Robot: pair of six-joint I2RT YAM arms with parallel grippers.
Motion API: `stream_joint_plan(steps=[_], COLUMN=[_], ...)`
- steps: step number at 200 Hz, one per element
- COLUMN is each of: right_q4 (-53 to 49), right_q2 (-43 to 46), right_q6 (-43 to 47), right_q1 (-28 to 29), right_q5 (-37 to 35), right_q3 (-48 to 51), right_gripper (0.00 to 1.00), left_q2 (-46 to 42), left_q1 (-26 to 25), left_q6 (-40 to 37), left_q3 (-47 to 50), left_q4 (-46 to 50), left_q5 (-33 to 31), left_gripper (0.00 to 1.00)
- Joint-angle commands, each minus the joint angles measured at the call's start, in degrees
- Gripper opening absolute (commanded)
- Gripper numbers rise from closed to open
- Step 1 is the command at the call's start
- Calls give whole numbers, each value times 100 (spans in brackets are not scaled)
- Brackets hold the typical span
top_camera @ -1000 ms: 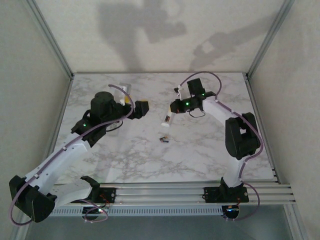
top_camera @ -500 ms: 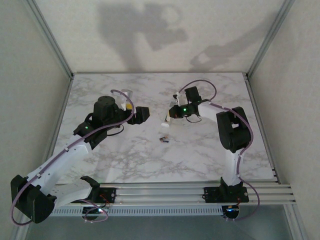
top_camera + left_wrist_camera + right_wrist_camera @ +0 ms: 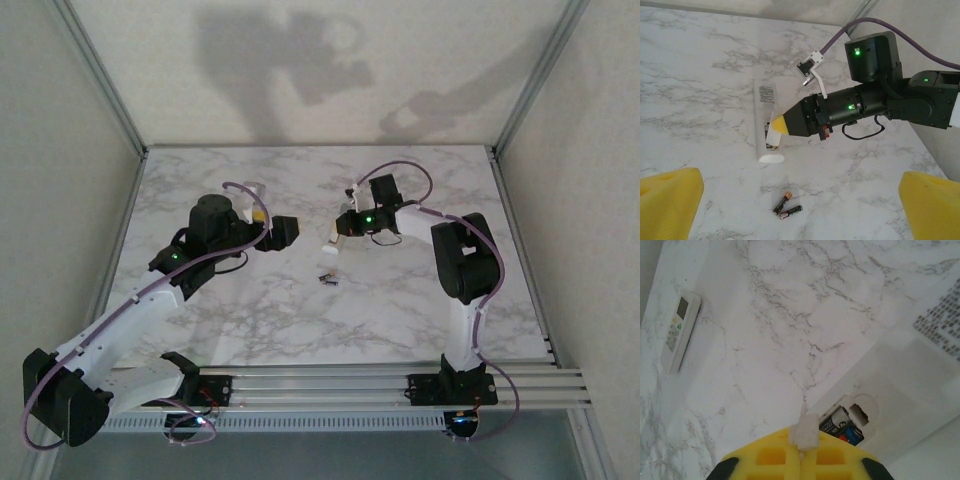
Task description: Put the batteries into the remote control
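The white remote (image 3: 766, 107) lies back-up mid-table, its battery bay (image 3: 846, 424) open. Inside the bay I see two cells, one black-and-silver, one blue-and-red. My right gripper (image 3: 802, 450) sits low over the bay end (image 3: 331, 240), its yellow fingers shut on a small white piece (image 3: 805, 432), apparently the battery cover (image 3: 772, 136). The two batteries (image 3: 786, 207) lie loose on the marble, touching in a V, a little nearer than the remote (image 3: 327, 279). My left gripper (image 3: 285, 231) hovers to the left of them, its yellow fingers (image 3: 667, 205) spread wide with nothing between.
A second white remote (image 3: 679, 330) with a screen and buttons lies face-up at the back left, beside the left arm (image 3: 256, 190). The right arm's black body (image 3: 875, 100) and purple cable reach over the table to the right of the remote. Bare marble (image 3: 400, 310) lies in front.
The right arm folded in, and its gripper came down and left onto the remote's bay end. Over the last half second it hardly moved. The left gripper shifted slightly.
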State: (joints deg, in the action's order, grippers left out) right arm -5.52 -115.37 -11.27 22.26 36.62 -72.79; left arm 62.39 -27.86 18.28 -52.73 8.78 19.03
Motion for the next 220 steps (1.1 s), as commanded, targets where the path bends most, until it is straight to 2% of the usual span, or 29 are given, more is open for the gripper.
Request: stream_joint_plan(steps=[1,79,220], right_q4=[-37,0,647], right_q2=[-151,-146,119], right_q6=[6,-114,-693], right_q1=[21,19,-31], right_q5=[177,284,357], right_q3=[94,155,506], right_gripper=[0,0,0], left_q2=[-61,24,50], left_q1=[61,61,63], left_q6=[53,70,74], left_q3=[52,109,175], left_q4=[-157,-226,-320], left_q5=[-79,-75,-37], left_gripper=[100,100,100])
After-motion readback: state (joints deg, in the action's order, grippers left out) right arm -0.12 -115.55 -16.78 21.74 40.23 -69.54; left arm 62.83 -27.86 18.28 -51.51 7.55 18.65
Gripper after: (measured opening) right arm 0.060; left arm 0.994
